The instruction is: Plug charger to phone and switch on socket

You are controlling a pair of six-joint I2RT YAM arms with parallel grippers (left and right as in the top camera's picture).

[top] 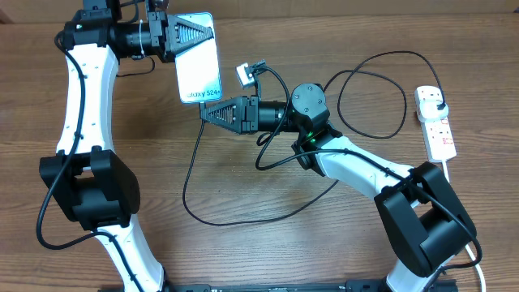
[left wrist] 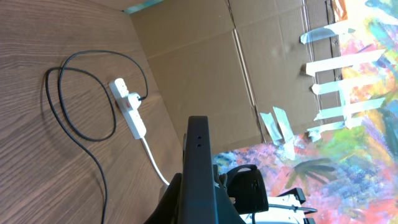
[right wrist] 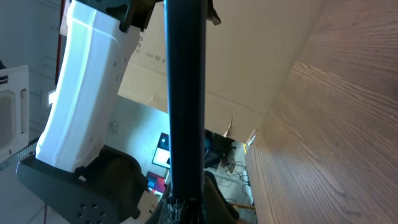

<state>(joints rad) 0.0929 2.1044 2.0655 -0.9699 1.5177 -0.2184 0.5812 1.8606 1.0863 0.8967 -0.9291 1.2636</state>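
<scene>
Phone [top: 199, 61] is at the far left of the scene, its lit light-blue screen facing up with "Galaxy S24" readable along its near edge. The left hand [top: 207, 32] reaches in from the left and is clamped on the phone's far end. In the left wrist view the phone [left wrist: 198, 165] shows edge-on as a dark slab rising from between that hand's fingers.

The right hand [top: 203, 113] points left and sits just beside the phone's near edge, its fingers pinched tight. The charger [top: 186, 191] comes out at that hand's tip, so the hand seems to grip the cable's connector end. Whether the connector is in the phone I cannot tell. In the right wrist view a dark slim bar runs up the middle of the frame, and I cannot tell what it is.

From the right hand the charger drops toward the near side and sweeps right across the tabletop [top: 268, 251] under the right arm. It then loops on the far right and ends in a white plug [top: 439, 105].

The plug sits in the far end of the socket [top: 438, 134], a white strip lying at the far right of the tabletop, well apart from the phone. A white cord [top: 451, 169] leaves the socket's near end.
</scene>
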